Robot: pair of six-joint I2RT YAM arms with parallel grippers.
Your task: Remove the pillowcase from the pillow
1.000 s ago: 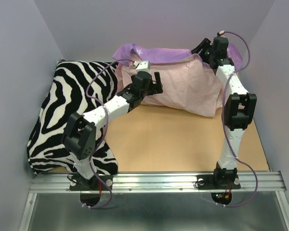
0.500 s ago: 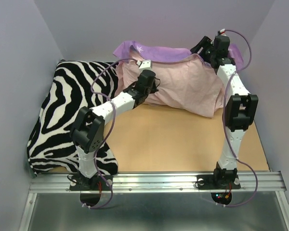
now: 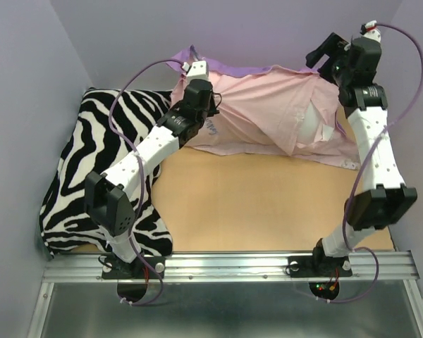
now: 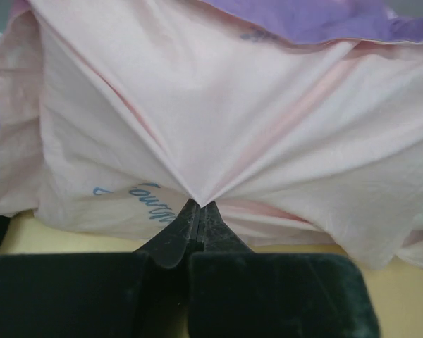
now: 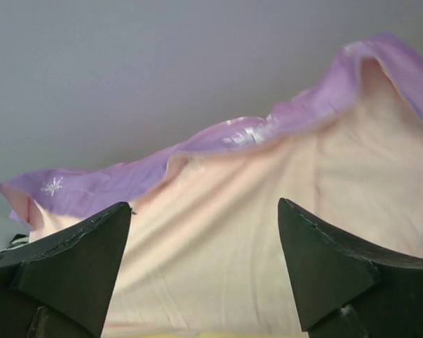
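The pillowcase [image 3: 261, 113] lies along the back of the table, paler pink side out, with a purple edge along its top. At its left end my left gripper [image 3: 210, 107] is shut on a pinch of the pink fabric [image 4: 197, 141], and folds radiate from the closed tips [image 4: 199, 205]. A whiter bulge, probably the pillow [image 3: 314, 121], shows at the right end of the case. My right gripper [image 3: 321, 55] hangs above that end, open, with nothing between its fingers [image 5: 203, 211]. Beyond them lies the pink cloth [image 5: 240, 246].
A black-and-white zebra-striped cushion [image 3: 99, 162] fills the left side of the table, under my left arm. Grey walls close in at the back and both sides. Bare wooden tabletop [image 3: 268, 211] runs in front of the pillowcase to the metal rail [image 3: 225, 266].
My left gripper closed on the pillowcase and drew it back and to the left. My right gripper opened wider and rose to the right. The case is stretched wider.
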